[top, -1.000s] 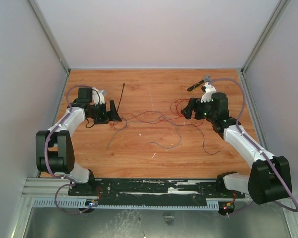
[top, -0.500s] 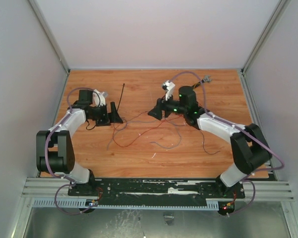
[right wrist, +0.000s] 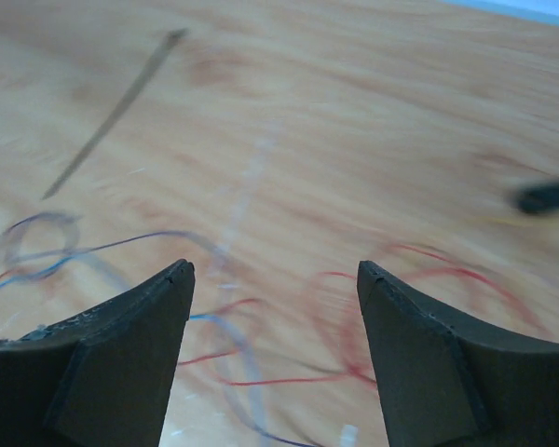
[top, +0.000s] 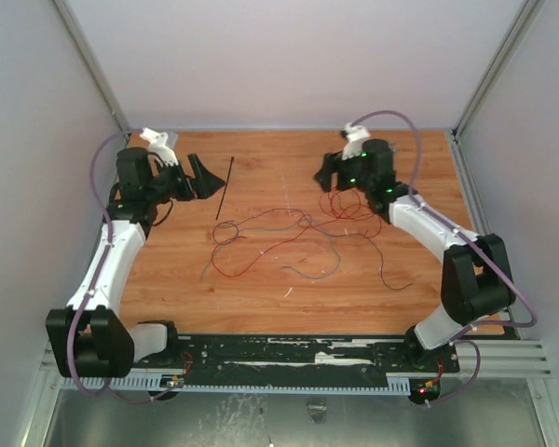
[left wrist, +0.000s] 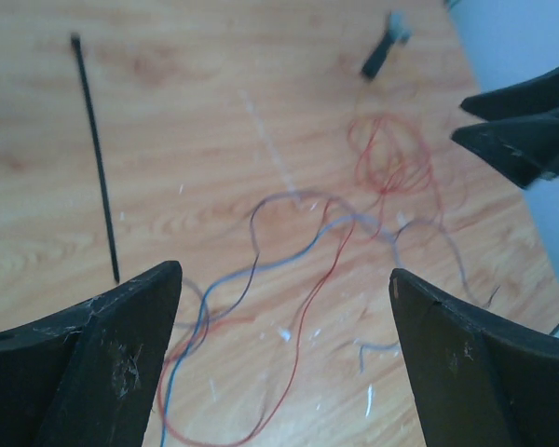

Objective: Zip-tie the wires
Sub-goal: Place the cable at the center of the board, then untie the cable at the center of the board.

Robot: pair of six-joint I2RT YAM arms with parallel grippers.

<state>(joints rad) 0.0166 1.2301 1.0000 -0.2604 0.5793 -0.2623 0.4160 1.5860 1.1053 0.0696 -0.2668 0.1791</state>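
Both arms have swung toward the far side of the desk (top: 168, 279). From above, we see the left end effector (top: 208, 177) spread wide just beside the zip tie (top: 224, 189), which lies flat. The right end effector (top: 326, 175) hangs over the far red loops of the wires (top: 298, 222). Our left wrist view shows wide jaws above tie and wires. Our right wrist view shows jaws apart and empty, with blurred wires below.

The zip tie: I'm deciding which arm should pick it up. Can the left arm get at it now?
Probably yes: the zip tie lies flat on the table beside the open left gripper, apart from the wires, nothing between them.
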